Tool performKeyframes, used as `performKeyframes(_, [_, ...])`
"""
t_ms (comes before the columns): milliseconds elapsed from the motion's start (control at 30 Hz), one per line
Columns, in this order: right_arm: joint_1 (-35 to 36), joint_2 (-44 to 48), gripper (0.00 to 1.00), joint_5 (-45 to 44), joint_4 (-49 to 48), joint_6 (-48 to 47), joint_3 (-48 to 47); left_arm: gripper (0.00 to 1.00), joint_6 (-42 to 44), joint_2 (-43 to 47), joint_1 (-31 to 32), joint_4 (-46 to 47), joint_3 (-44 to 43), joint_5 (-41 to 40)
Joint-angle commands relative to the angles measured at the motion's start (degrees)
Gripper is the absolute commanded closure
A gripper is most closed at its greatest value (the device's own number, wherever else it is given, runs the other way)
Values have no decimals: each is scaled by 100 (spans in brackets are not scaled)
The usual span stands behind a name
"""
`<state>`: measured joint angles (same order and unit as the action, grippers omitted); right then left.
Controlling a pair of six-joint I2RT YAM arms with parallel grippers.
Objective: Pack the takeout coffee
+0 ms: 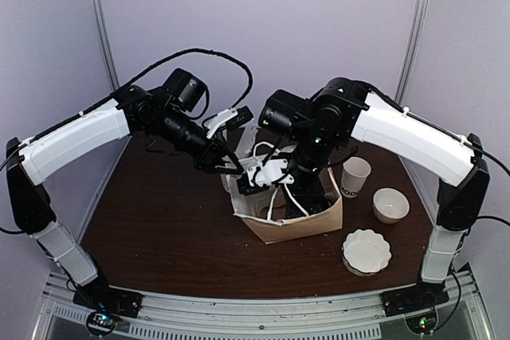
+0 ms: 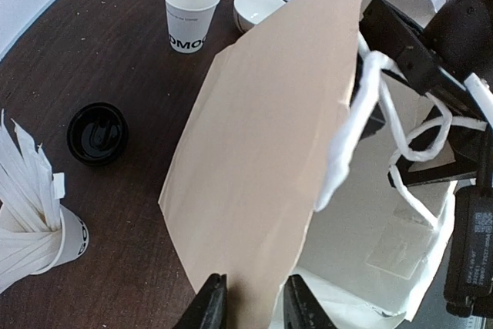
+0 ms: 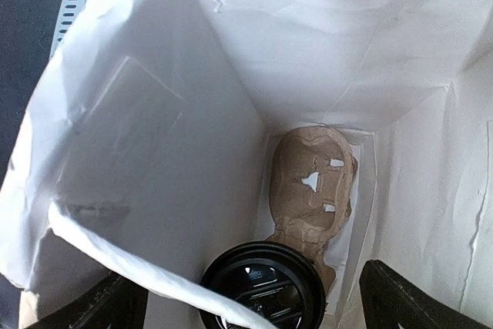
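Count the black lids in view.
2. One lid lies loose on the table beside the straw cup; the other tops the coffee inside the bag. More could be hidden behind the bag.

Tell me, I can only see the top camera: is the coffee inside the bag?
Observer: Yes. The right wrist camera shows the takeout coffee, black lid on, down inside the paper bag.
Operator: Is the claw squeezing it?
Observer: No. The right claw is open, its fingers wide of the lid on both sides.
Operator: What's hiding under the left arm?
Observer: A loose black lid on the table, near a cup of straws.
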<state>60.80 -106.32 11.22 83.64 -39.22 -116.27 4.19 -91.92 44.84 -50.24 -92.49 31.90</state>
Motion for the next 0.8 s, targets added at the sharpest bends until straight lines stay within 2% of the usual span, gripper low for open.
performKeyframes(0, [55, 101, 0, 122, 180, -79, -173, 74, -85, -102, 42, 95, -146, 225])
performKeyframes(100, [49, 257, 0, 81, 164, -165, -230, 77, -190, -146, 42, 186, -212, 311])
performKeyframes(367, [55, 478, 1, 114, 199, -281, -628, 92, -401, -309, 69, 160, -543, 370])
performKeyframes(433, [56, 517, 0, 125, 212, -300, -703, 100, -398, -290, 69, 71, -597, 336])
performKeyframes(600, [55, 589, 1, 134, 264, -379, -952, 100, -373, -278, 68, -362, -786, 292])
performKeyframes(767, [55, 582, 1, -359, 44, -406, -929, 100, -364, -235, 76, -660, -912, 643])
